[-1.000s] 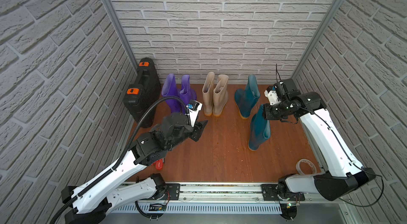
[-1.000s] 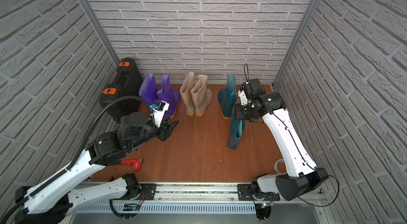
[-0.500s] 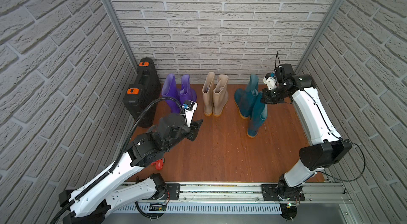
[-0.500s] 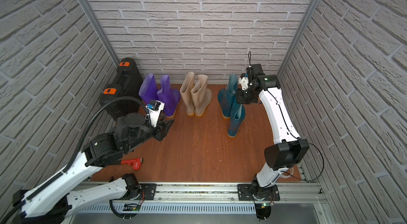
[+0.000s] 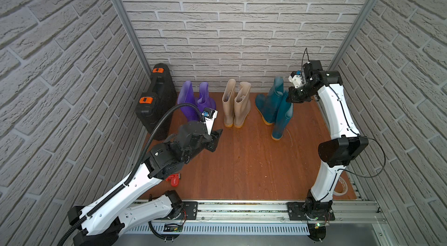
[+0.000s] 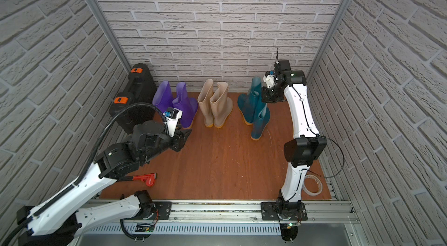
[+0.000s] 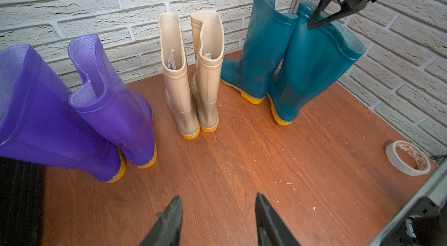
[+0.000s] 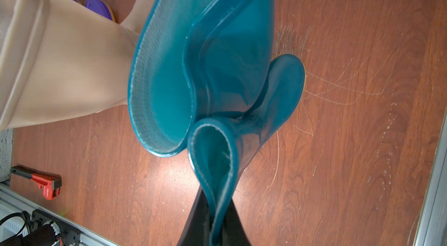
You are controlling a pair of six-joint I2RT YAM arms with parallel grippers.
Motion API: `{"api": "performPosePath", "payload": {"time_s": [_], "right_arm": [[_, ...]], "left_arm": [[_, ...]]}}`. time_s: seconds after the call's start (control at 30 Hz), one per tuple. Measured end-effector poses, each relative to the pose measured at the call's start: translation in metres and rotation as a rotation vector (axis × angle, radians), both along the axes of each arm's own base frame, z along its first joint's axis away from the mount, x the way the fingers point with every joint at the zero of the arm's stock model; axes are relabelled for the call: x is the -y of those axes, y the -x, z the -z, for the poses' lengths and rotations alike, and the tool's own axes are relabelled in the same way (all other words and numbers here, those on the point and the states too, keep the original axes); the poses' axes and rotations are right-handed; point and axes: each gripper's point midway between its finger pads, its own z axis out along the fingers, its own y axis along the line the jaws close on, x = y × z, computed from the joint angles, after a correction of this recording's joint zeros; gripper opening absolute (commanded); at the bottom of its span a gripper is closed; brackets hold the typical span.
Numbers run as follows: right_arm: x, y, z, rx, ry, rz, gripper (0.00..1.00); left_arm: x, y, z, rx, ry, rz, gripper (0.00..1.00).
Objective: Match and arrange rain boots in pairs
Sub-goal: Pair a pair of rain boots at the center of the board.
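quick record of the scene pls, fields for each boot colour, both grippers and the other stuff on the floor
purple boots: upright, side by side, next to the black case
beige boots: upright pair, middle of the row
standing teal boot: upright, near the back wall
tilted teal boot: beside its mate, held at the top rim
right gripper: shut on the tilted teal boot
left gripper: open, empty
other: red wrench, tape roll

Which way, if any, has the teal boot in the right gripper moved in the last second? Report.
Yes. The held teal boot has moved toward the back wall, closing up beside the standing teal boot, which shifted slightly toward the wall too.
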Motion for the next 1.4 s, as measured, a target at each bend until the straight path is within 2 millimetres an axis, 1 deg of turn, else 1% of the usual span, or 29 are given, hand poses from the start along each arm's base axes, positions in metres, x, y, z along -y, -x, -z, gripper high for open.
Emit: {"api": "performPosePath", "payload": {"time_s": [0.13, 0.27, 0.47, 0.6, 0.77, 0.93, 1.1, 1.17, 1.23, 1.3, 1.4], "right_arm": [[0.003, 0.002, 0.002, -0.004, -0.002, -0.002, 0.06], [0.01, 0.013, 0.005, -0.01, 0.003, 0.007, 0.06], [0.024, 0.026, 0.001, -0.004, 0.001, 0.039, 0.06], [0.029, 0.026, -0.001, 0.0, -0.009, 0.047, 0.06], [0.03, 0.022, -0.004, 0.018, -0.017, 0.038, 0.06], [0.031, 0.009, -0.011, 0.047, -0.018, 0.024, 0.06], [0.032, -0.02, -0.016, 0.092, -0.022, 0.004, 0.06], [0.031, -0.033, -0.013, 0.1, -0.027, -0.008, 0.06], [0.032, -0.045, -0.005, 0.098, -0.026, -0.019, 0.06], [0.032, -0.051, 0.009, 0.075, -0.02, -0.032, 0.07], [0.033, -0.063, 0.017, 0.088, -0.013, -0.05, 0.08]], "left_arm": [[0.001, -0.002, -0.001, -0.001, -0.003, -0.004, 0.5], [0.001, -0.004, -0.002, -0.001, -0.004, -0.01, 0.49], [0.006, -0.009, -0.001, -0.009, -0.014, -0.012, 0.49], [0.008, -0.011, -0.003, -0.008, -0.012, -0.011, 0.49], [0.008, -0.011, -0.003, -0.008, -0.012, -0.011, 0.5], [0.011, -0.013, -0.004, -0.012, -0.016, -0.012, 0.49], [0.014, -0.017, -0.007, -0.009, -0.016, -0.015, 0.5], [0.014, -0.018, -0.006, -0.012, -0.021, -0.02, 0.5], [0.014, -0.02, -0.004, -0.016, -0.026, -0.022, 0.5], [0.015, -0.021, -0.002, -0.019, -0.03, -0.024, 0.51], [0.015, -0.021, -0.001, -0.021, -0.033, -0.025, 0.51]]}}
